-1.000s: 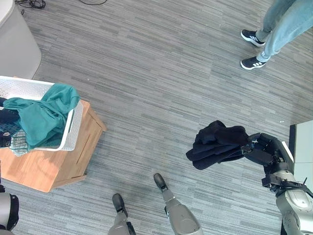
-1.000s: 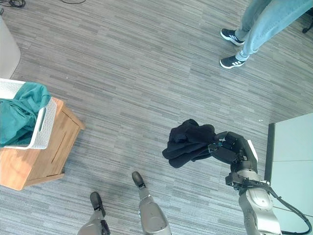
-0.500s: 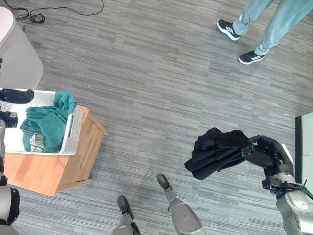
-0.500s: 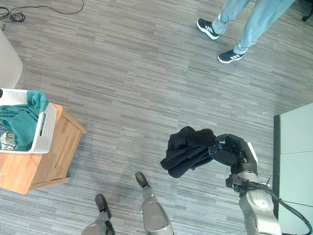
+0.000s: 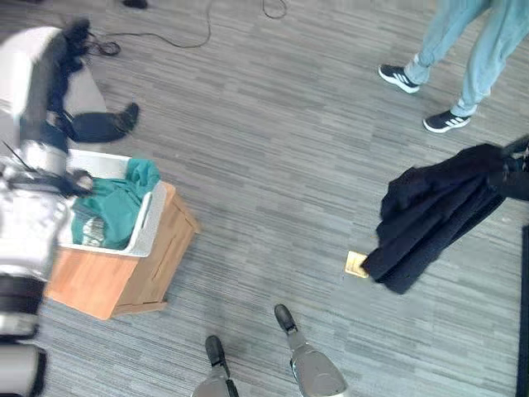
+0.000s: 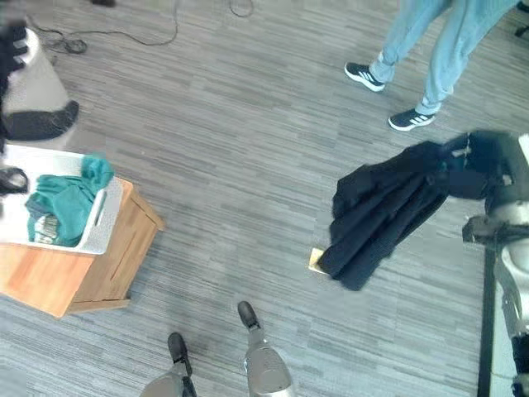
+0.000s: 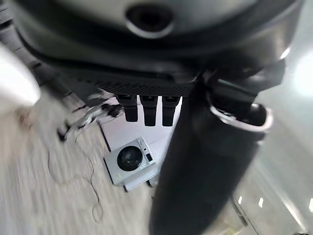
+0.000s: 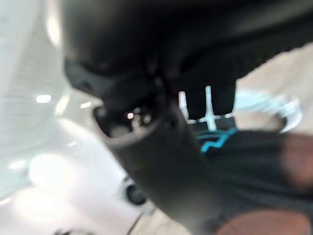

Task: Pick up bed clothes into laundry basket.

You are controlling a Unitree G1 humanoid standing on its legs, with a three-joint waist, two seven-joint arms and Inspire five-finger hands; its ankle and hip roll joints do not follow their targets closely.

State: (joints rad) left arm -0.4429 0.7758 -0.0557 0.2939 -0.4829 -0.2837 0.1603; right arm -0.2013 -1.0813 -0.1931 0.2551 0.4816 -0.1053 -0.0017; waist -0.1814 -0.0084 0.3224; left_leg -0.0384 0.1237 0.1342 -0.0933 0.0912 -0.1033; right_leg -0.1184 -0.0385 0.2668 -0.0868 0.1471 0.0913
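A black garment [image 5: 430,215] hangs unfolded above the floor at the right. My right hand [image 6: 492,161] is shut on its upper end at the right edge. The white laundry basket [image 5: 145,227] stands on a wooden crate [image 5: 124,281] at the left, with teal clothes [image 5: 111,207] inside it. My left hand [image 5: 95,126] is raised just behind the basket, blurred, and holds nothing. Its straight fingers [image 7: 146,107] show in the left wrist view.
A person's legs and dark shoes [image 5: 446,122] stand at the back right. A small tan thing [image 5: 357,265] lies on the floor under the garment. A white rounded object [image 6: 37,78] stands behind the basket, with cables [image 5: 165,33] on the floor beyond.
My right hand has risen and swung to the right; the bunched black garment now hangs down long. My left arm has lifted up from the basket. The camera has shifted.
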